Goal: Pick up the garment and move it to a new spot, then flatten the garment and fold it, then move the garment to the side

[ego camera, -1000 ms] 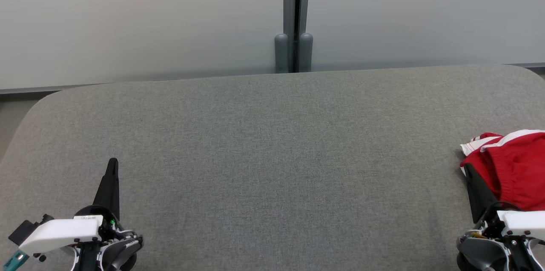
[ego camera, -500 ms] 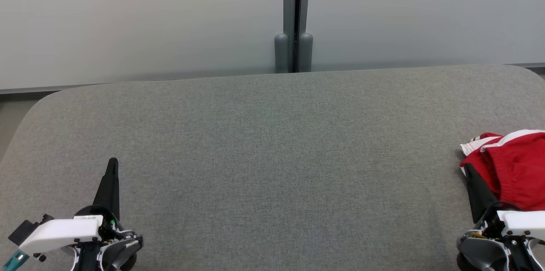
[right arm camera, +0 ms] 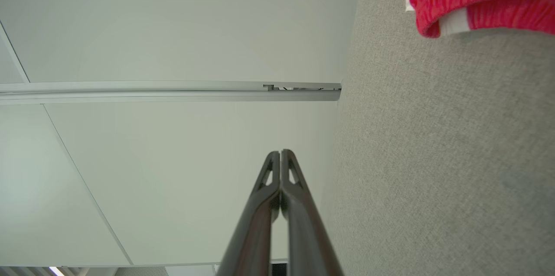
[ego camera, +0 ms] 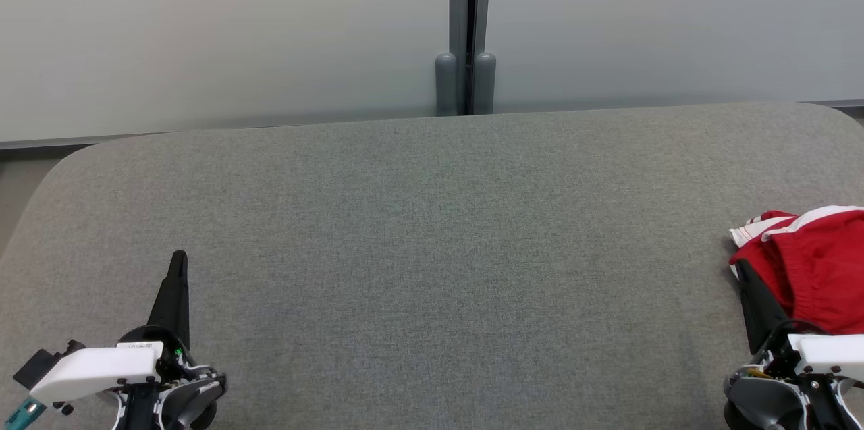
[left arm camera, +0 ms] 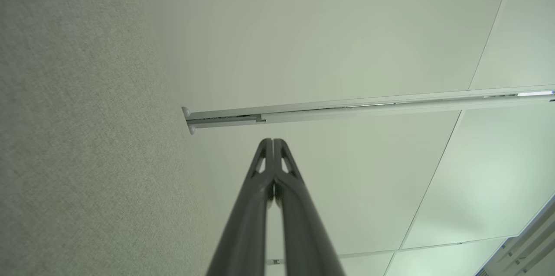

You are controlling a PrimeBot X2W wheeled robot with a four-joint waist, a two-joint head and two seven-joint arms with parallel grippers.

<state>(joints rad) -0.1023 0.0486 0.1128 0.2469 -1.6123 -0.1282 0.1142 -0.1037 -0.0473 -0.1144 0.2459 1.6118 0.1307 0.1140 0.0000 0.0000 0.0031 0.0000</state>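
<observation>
Red cloth: the garment (ego camera: pixel 813 268), red with white bands, lies bunched at the far right edge of my head view, on the grey padded table (ego camera: pixel 432 234).
Right side: my right gripper (ego camera: pixel 740 266) has its fingers pressed together and holds nothing. Its tip is just beside the garment's left edge, and I cannot tell whether it touches.
Left side: my left gripper (ego camera: pixel 179 258) has its fingers together too, with nothing in them. It sits at the lower left, well apart from the cloth.
Direction: the cloth lies to the right of the right gripper's fingers, not along their line. In the right wrist view it shows in the upper right corner.
Long axis: I cannot tell, because the cloth runs out of frame.
Nearer arm: the right — clearly.
Stage: a heap at the table's side fits a garment waiting to be carried inward, and equally one folded and set aside. The layers look stacked, but I cannot judge the fold.
</observation>
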